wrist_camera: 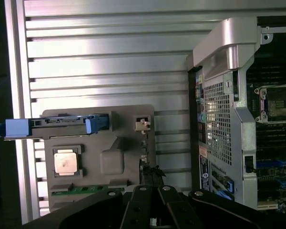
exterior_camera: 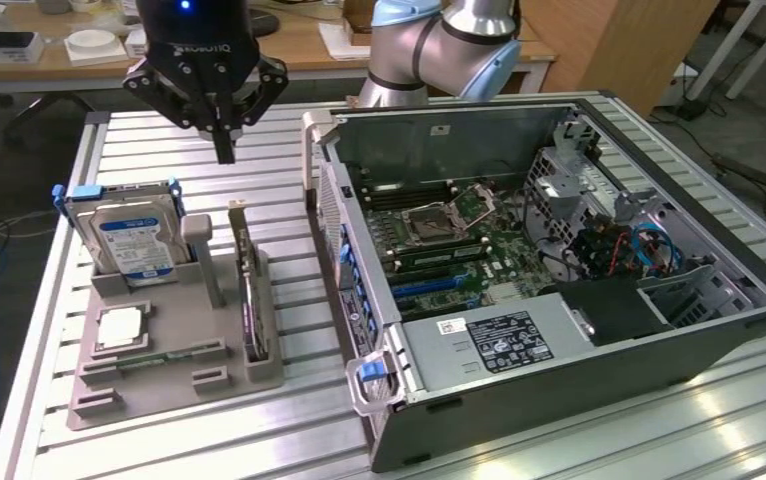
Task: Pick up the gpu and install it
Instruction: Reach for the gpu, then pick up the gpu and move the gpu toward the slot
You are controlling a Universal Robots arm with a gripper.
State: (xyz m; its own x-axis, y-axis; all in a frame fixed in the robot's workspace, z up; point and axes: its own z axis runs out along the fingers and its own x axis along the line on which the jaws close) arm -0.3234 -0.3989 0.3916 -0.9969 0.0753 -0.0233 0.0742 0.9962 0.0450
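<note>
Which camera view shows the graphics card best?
The exterior view: the graphics card stands on edge in the grey holder, with its side face and length visible. The wrist view looks straight down on it, so you see its thin top edge.

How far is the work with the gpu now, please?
Done: nothing yet. The gpu stands on edge in the grey tray. In hand: the shut gripper hangs above it, empty. Left: the whole pickup and the install in the open computer case.
</note>
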